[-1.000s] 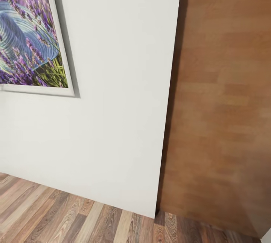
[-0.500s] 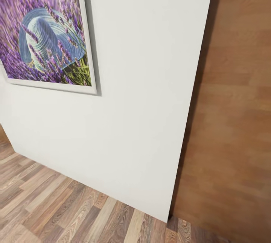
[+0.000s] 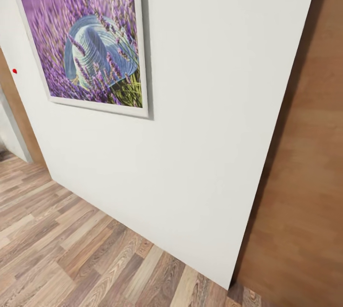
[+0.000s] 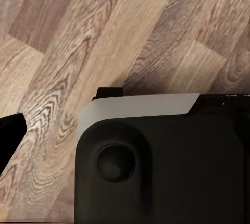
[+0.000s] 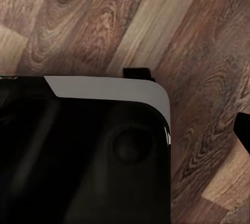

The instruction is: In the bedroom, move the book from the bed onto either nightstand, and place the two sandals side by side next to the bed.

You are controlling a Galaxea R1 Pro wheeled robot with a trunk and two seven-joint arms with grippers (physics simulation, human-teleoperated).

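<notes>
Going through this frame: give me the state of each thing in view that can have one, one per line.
lavender picture: hanging on the white wall, frame intact, tilted in the view.
brown wooden door: right of the wall; open or shut cannot be told.
wood-plank floor: bare where it shows.
robot base: standing on the floor.

- Head view: tilted, close to a white wall [image 3: 200,121] and wood-plank floor [image 3: 71,250].
- Both wrist views: close above the same plank floor [image 4: 130,31], over the robot's dark base [image 5: 78,161].

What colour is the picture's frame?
White, around the purple lavender picture; the head view shows it best.
</notes>
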